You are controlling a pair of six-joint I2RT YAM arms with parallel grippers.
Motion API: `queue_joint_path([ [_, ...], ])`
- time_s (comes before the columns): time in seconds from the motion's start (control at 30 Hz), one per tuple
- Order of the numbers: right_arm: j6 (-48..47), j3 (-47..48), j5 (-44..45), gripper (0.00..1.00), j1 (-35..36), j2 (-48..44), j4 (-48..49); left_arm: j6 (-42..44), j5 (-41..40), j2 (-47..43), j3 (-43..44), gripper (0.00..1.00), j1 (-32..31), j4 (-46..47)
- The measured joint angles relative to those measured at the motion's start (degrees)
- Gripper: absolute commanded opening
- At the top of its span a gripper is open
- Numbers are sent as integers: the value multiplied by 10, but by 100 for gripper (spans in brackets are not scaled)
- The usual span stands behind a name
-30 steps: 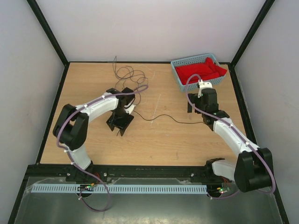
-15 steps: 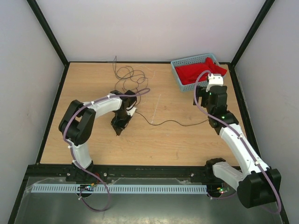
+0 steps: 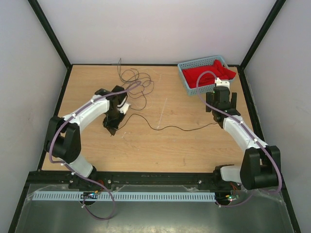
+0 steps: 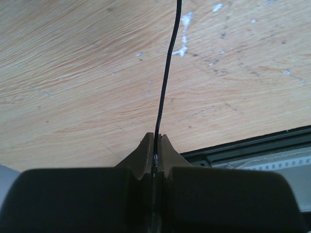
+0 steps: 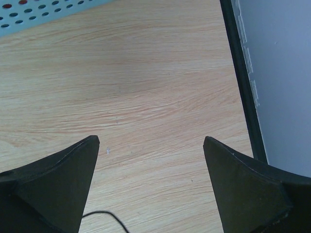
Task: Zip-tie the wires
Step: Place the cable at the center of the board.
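The wires (image 3: 134,80) lie as a curly dark tangle at the back of the table. One long strand (image 3: 180,127) trails right across the wood. My left gripper (image 3: 111,128) is shut on a thin black wire (image 4: 165,82), which runs straight out from between its closed fingertips (image 4: 155,138). A pale zip tie (image 3: 163,108) lies flat on the wood to the right of that gripper, untouched. My right gripper (image 3: 221,99) hangs open in front of the basket, over bare wood (image 5: 150,145). A wire end (image 5: 103,216) curls by its left finger.
A blue basket (image 3: 187,80) with red cloth (image 3: 209,73) stands at the back right; its perforated wall (image 5: 43,12) shows at the top of the right wrist view. The table's black right edge (image 5: 238,68) runs close beside the right gripper.
My left gripper closed on the wire and moved left and back, dragging the strand. My right arm moved to the right, still open.
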Motion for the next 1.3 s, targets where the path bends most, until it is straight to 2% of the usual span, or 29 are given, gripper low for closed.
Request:
queue_joint_path([
  [0.17, -4, 4, -2, 99, -16, 4, 4, 12, -11, -12, 0, 0, 46, -4],
  [0.3, -12, 14, 30, 99, -43, 38, 8, 17, -14, -23, 1, 0, 80, -7],
  [0.5, -18, 20, 62, 99, -99, 94, 5, 22, -11, -6, 1, 0, 81, -11],
  [0.6, -7, 20, 0, 99, -108, 82, 3, 22, -10, 5, 1, 0, 79, -12],
  [0.73, 28, 20, -129, 100, -105, 31, 5, 22, -9, 9, 1, 10, 77, -12],
  [0.87, 51, 20, -218, 100, -83, -10, 7, 22, -9, 27, 1, 17, 77, -12],
  [1.0, 65, 20, -273, 98, -35, -14, 11, 21, -10, 55, -3, 34, 77, -11],
  [1.13, 95, 20, -319, 96, 7, 7, 36, 20, -14, 56, -6, 64, 78, -12],
  [1.3, 156, 27, -342, 95, 57, 74, 97, 13, -19, 27, -5, 91, 94, -11],
])
